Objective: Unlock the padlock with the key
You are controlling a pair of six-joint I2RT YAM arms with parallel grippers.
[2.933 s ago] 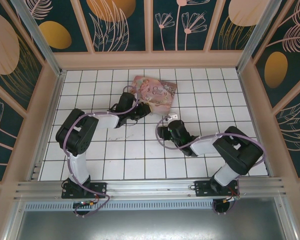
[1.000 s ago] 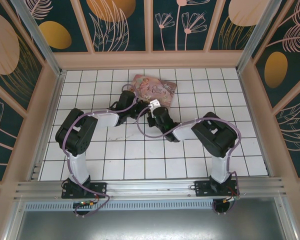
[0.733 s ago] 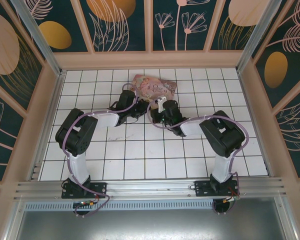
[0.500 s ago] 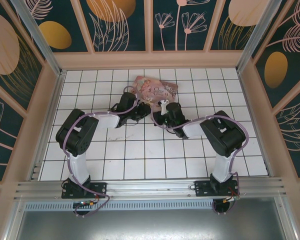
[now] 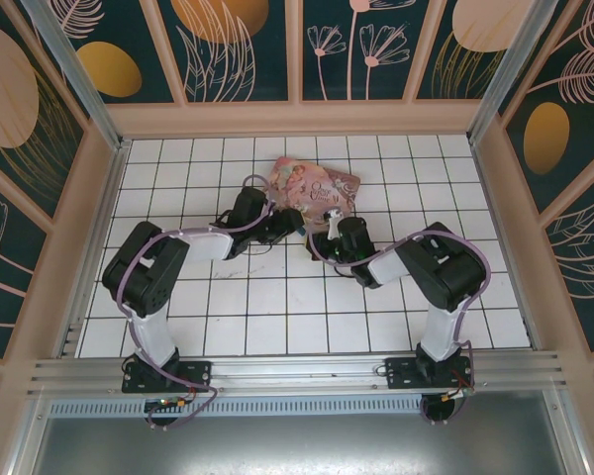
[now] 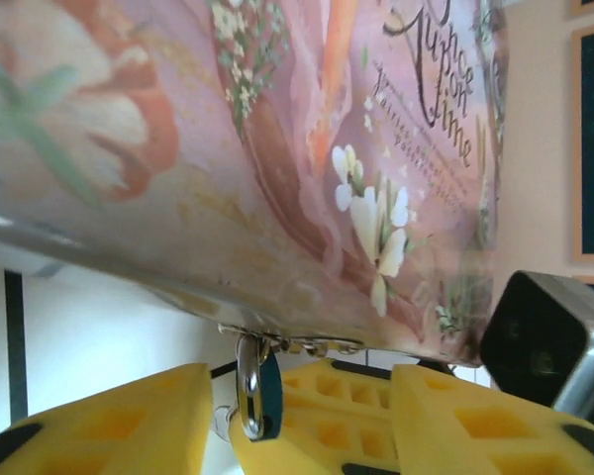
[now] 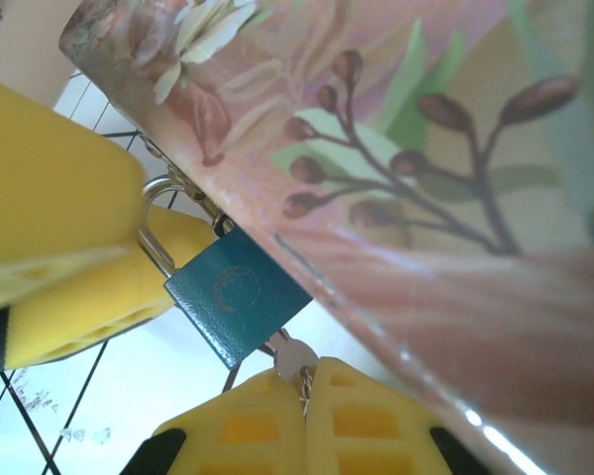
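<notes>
right pincer clamped on the key, which sits at the base of the blue padlock. The padlock hangs off the pink tin, centre frame. left pincer part-open beside the shackle.

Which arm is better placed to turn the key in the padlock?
Right. The right gripper is shut on the key, which sits at the bottom of the padlock; the left gripper is open beside it.

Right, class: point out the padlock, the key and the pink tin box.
padlock (image 7: pixel 240 307), right wrist view, on its blue-grey body.
key (image 7: pixel 293 358), right wrist view, on its exposed metal part.
pink tin box (image 6: pixel 277 148), left wrist view, on its illustrated side.
</notes>
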